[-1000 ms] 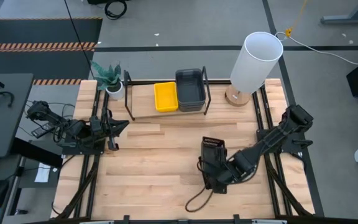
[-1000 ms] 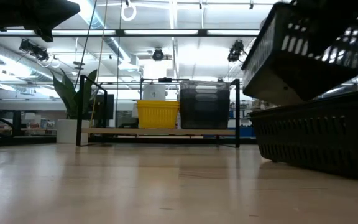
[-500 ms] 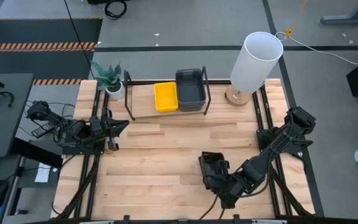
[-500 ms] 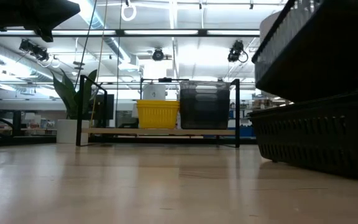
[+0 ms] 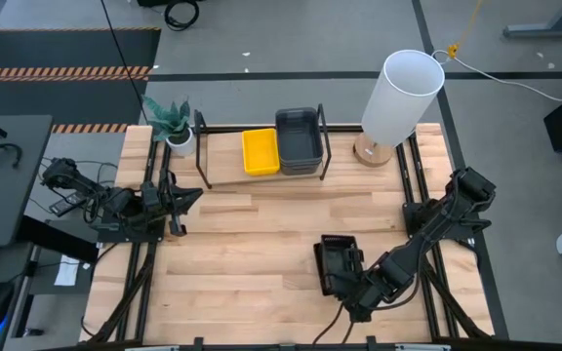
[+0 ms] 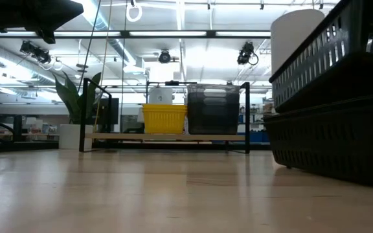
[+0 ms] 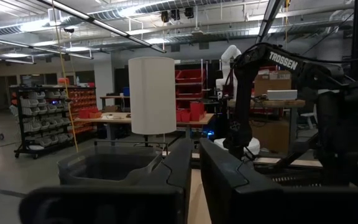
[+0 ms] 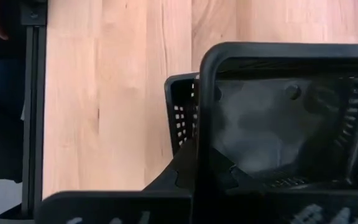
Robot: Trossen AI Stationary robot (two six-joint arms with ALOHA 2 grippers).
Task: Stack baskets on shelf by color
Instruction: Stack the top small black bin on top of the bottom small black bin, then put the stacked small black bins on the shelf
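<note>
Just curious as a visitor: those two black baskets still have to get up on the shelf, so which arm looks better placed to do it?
Probably the right. Its end effector is shut on the upper black basket, held tilted above the other black basket. The left end effector waits, shut, at the table's far-left edge.

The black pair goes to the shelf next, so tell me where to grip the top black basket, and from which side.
Take the top black basket by the rim of the short wall nearest the table's front edge, coming from above with one finger inside, one outside. It sits open side up, tilted above the lower black basket, so that thin upright rim is what shows free. The right hand grips there.
</note>
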